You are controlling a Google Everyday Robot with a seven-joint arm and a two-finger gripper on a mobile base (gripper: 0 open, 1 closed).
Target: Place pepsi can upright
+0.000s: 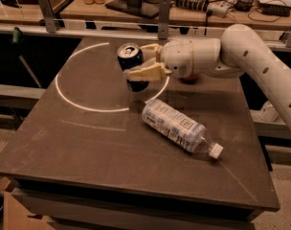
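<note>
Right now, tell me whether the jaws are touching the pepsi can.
Touching. The camera view shows the gripper, above the table's far half, with jaws pressed against opposite sides of the pepsi can.

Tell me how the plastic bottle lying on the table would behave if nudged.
The plastic bottle lies on its side on the table, so a sideways nudge would probably roll it. Its clear body looks thin-walled, so it likely dents when squeezed. The tool, over the table's far side, is shut on the pepsi can, apart from the bottle.

Blue pepsi can (129, 55) nearly upright in gripper (134, 61)
</note>
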